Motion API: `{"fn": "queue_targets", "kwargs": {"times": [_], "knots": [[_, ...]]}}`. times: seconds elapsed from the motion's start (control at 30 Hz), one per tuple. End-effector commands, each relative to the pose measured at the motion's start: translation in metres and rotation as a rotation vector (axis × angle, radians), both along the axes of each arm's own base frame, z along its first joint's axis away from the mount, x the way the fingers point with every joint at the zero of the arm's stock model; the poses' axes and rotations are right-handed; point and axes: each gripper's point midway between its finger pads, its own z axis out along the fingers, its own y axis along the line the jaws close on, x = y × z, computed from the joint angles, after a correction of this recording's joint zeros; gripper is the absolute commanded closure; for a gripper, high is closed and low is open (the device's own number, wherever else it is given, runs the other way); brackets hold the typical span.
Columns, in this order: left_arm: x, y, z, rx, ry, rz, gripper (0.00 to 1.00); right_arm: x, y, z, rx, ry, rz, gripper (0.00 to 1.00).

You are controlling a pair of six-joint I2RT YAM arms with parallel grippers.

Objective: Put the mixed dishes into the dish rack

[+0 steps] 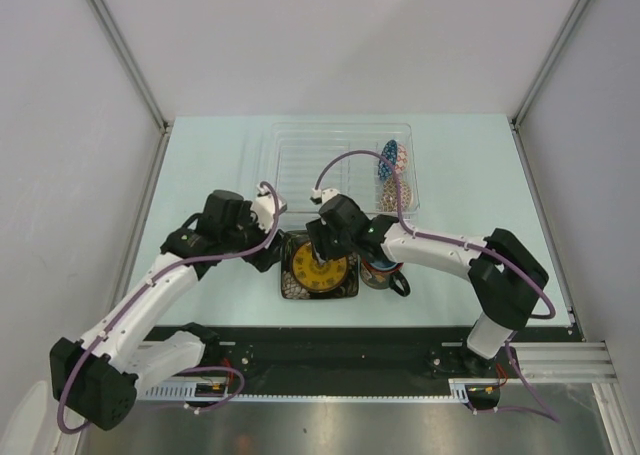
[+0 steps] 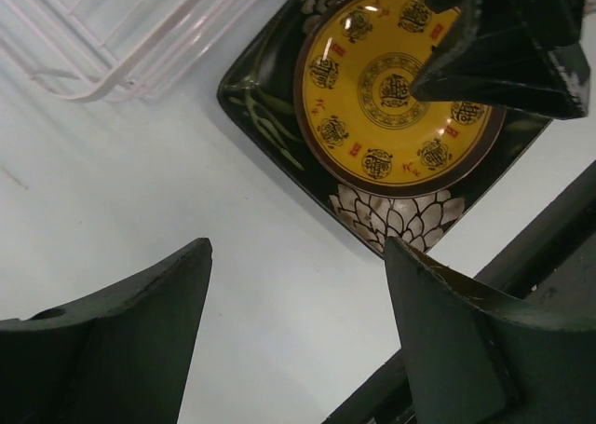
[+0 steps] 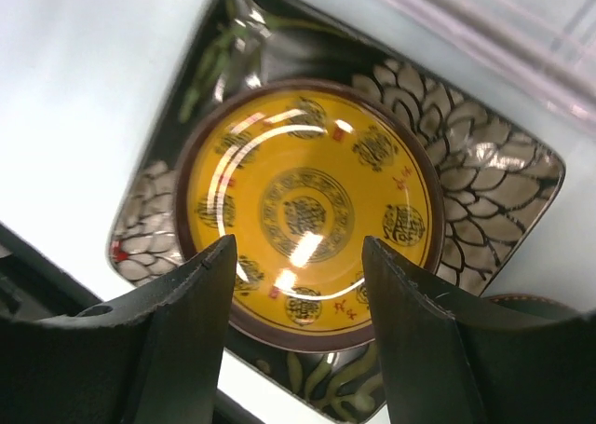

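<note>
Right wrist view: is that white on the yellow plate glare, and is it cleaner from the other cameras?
Right wrist: yes, curved glare streaks on the yellow plate, pattern readable. Left wrist: small highlights near one rim, plate sharp. Top external: no glare, but the plate is small and partly under the right gripper.

Round plate [image 3: 307,214] on square plate [image 3: 484,163]

Pale green table [image 1: 210,170], white walls [image 1: 330,45], black near-edge strip [image 1: 330,340].
</note>
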Motion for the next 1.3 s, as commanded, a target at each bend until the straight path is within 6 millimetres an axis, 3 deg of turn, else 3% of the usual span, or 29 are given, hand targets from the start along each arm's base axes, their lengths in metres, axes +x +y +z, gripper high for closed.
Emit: {"fn": "queue_targets", "kwargs": {"times": [0.0,0.17,0.63,0.83,1.27], "knots": [[-0.002,-0.024,-0.001,-0.028,-0.022,-0.086,0.21,0.004,-0.003,-0.014,0.012,0.017,-0.075,0.38],[-0.002,-0.036,-0.008,0.001,-0.025,-0.143,0.21,0.004,-0.014,-0.025,-0.017,0.027,-0.102,0.39],[0.007,-0.037,-0.037,0.090,-0.047,-0.195,0.21,0.013,-0.050,-0.033,-0.099,0.061,-0.158,0.39],[0.007,-0.035,-0.041,0.112,-0.064,-0.215,0.21,0.016,-0.052,-0.041,-0.097,0.089,-0.160,0.40],[0.009,-0.011,-0.092,0.287,-0.096,-0.268,0.22,0.016,-0.045,-0.058,-0.044,0.203,-0.122,0.42]]}}
